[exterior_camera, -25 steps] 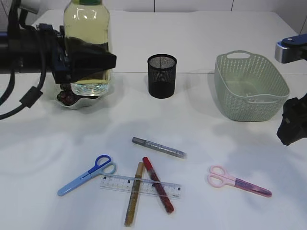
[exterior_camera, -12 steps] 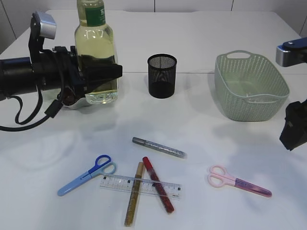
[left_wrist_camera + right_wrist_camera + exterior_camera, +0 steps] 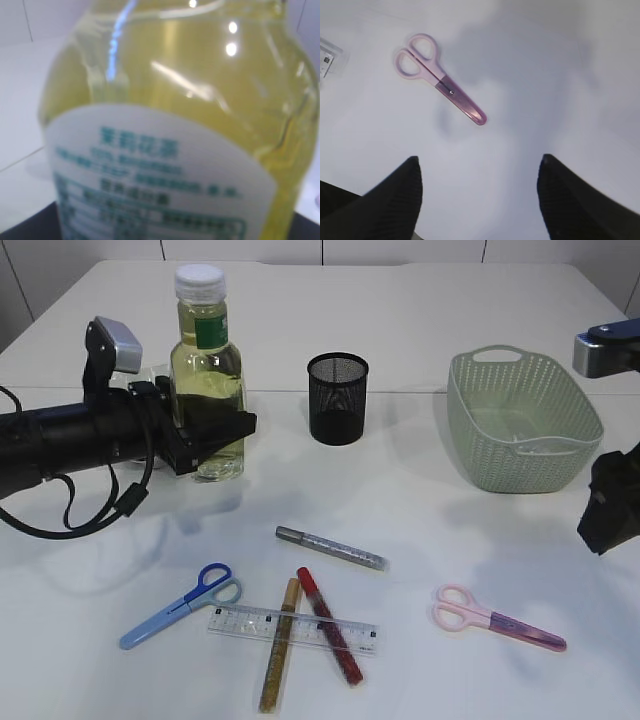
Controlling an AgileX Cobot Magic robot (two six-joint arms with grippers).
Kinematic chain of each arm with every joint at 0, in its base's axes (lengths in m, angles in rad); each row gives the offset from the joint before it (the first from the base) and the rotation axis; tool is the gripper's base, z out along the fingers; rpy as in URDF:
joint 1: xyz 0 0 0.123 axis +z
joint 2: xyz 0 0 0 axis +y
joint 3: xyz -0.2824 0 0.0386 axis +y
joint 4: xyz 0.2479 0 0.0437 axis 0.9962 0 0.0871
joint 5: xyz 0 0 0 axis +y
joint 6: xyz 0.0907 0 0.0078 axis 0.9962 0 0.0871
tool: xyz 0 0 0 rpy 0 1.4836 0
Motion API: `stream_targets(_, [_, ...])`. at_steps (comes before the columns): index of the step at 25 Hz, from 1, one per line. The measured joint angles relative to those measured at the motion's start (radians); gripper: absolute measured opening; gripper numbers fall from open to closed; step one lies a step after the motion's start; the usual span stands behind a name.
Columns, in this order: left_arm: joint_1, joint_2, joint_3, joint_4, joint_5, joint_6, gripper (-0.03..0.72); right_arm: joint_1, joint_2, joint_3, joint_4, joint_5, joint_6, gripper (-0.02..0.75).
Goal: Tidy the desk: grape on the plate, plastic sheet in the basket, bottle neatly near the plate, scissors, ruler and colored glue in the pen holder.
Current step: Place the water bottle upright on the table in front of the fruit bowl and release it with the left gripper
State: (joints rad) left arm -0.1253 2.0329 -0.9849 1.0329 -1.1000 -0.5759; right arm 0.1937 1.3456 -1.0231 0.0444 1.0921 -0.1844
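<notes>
1. Far left: left claw point(image 3: 225, 430) closed around the low belly of the bottle point(image 3: 206, 380). Upright, held up off the counter point(image 3: 420, 510), being lowered. Plate hidden behind the arm, so cannot tell how close.
2. Bottle full of yellow drink, white cap on. Likely heavy, hard and slippery. Best held low and wide.
3. Blue scissors point(image 3: 180, 605) flat at the front left. Stiff and thin. Best pinched across the middle.
4. Clear ruler point(image 3: 293, 627) on top of a gold glue stick point(image 3: 279, 645) and a red glue stick point(image 3: 329, 625). Light, may roll or slide. Silver glue stick point(image 3: 330, 548) alone, easier to take.
5. Black mesh pen holder point(image 3: 337, 398) at the back, nothing seen in it.
6. Pink scissors point(image 3: 439, 77) flat, off to the left of the right claw point(image 3: 477, 187).
7. Green basket point(image 3: 524, 420) at the back right.
8. Right claw wide open, holding nothing, up off the counter.
</notes>
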Motion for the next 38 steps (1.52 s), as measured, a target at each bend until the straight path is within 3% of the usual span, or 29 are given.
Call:
stream_targets(8, [0.0, 0.096, -0.002, -0.048, 0.009, 0.06, 0.441, 0.0, 0.0, 0.0, 0.048, 0.0, 0.0, 0.554])
stream_targets(16, [0.001, 0.168, -0.003, -0.171, 0.023, 0.115, 0.441, 0.0, 0.0, 0.0, 0.057, -0.006, 0.007, 0.553])
stream_targets(38, [0.001, 0.247, -0.009, -0.269, -0.005, 0.165, 0.444, 0.0, 0.0, 0.0, 0.097, -0.037, 0.011, 0.552])
